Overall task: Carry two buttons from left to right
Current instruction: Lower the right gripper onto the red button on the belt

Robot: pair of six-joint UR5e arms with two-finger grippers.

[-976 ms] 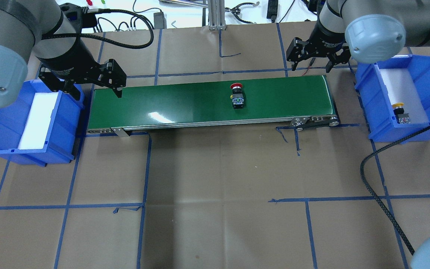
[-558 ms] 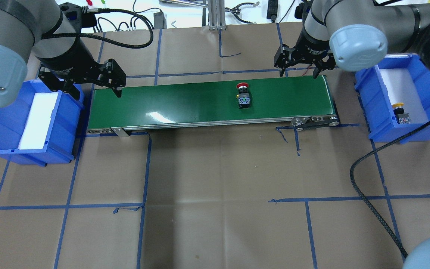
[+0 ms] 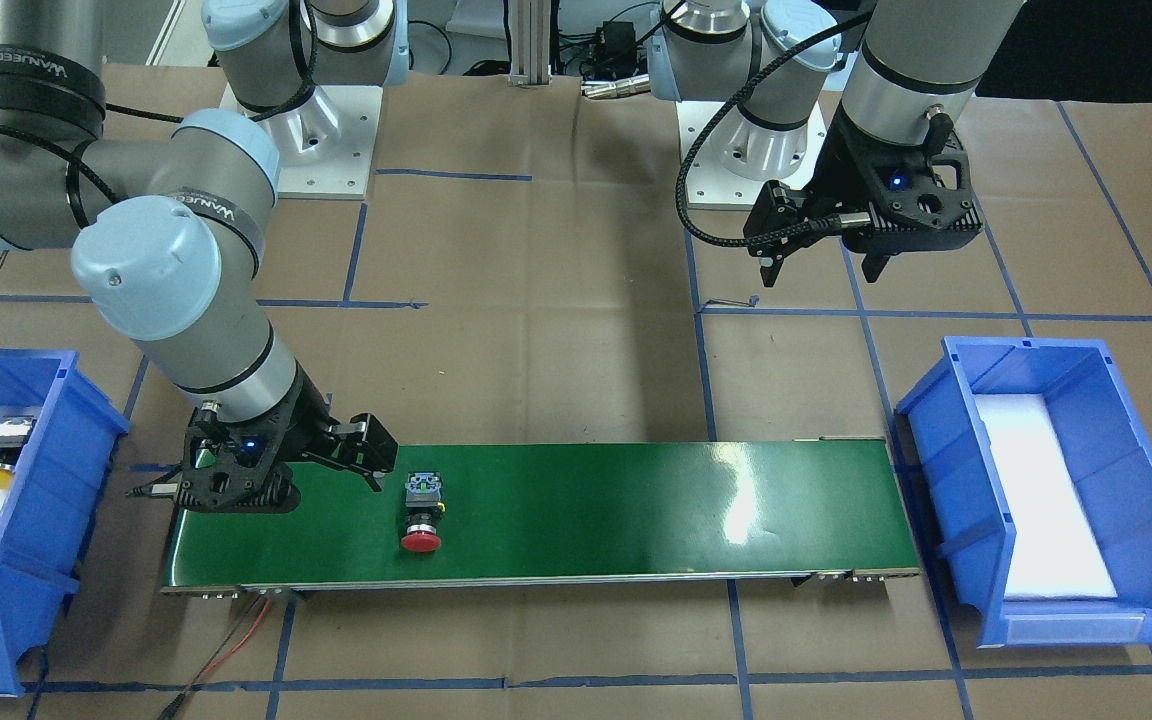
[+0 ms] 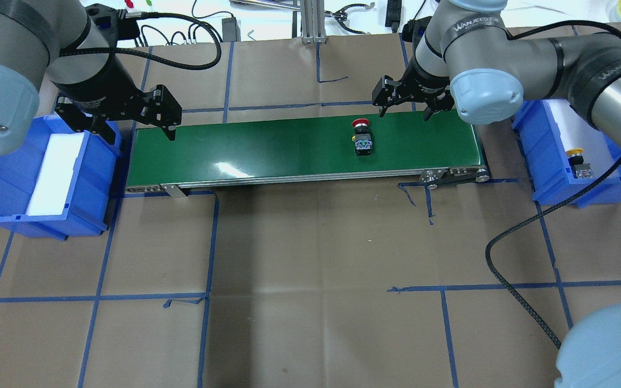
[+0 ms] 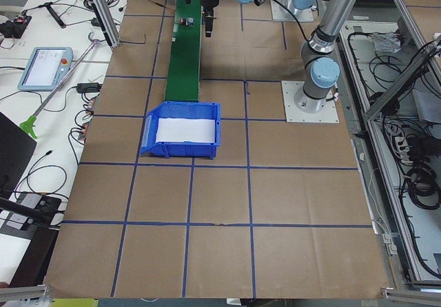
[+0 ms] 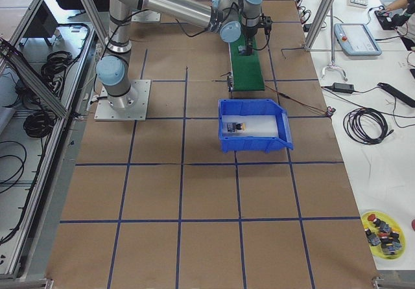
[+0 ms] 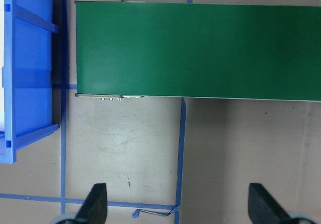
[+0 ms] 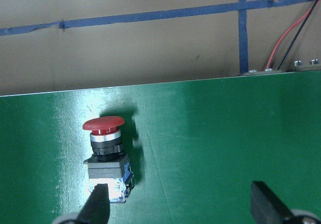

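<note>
So the red button (image 4: pixel 363 141) lies on its side on the green belt (image 4: pixel 267 145), toward its right end; the yellow button (image 4: pixel 578 160) sits in the right blue bin (image 4: pixel 596 196). The right gripper (image 4: pixel 404 112) hovers near the red one, fingers spread. The left gripper (image 4: pixel 142 134), spread too, hangs over the belt's left end. Everything's on brown paper (image 4: pixel 316 242) gridded with blue tape lines (image 4: pixel 211 237).
</note>
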